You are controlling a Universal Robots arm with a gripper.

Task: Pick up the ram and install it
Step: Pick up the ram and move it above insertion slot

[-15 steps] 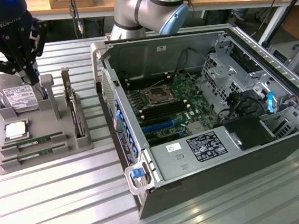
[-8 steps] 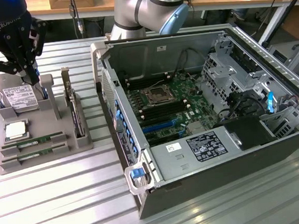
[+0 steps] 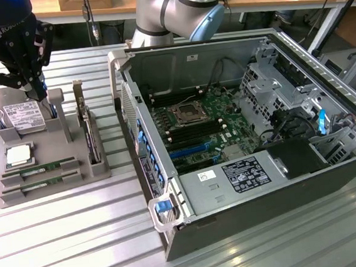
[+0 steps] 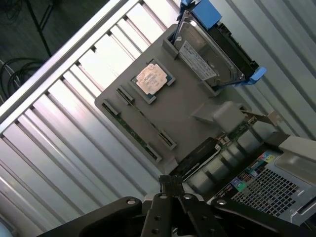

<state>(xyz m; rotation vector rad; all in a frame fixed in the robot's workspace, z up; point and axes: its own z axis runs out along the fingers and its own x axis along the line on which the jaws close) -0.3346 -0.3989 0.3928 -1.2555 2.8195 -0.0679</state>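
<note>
The gripper [image 4: 170, 182], fingers pressed together, hangs near a grey tray [image 4: 192, 106] on the ribbed surface [image 4: 74, 148]. The tray holds two ram sticks [image 4: 132, 129], a processor [image 4: 151, 79] and a hard drive [image 4: 207, 54].

thin green ram [image 3: 42, 166], flat in grey holder [image 3: 50, 148]

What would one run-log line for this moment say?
gripper: shut, empty, hovering above grey holder | rams: both lying in holder slots, untouched | computer case: open

The fingers [image 3: 35, 87] hide part of the hard drive [image 3: 22, 116] behind them.
</note>
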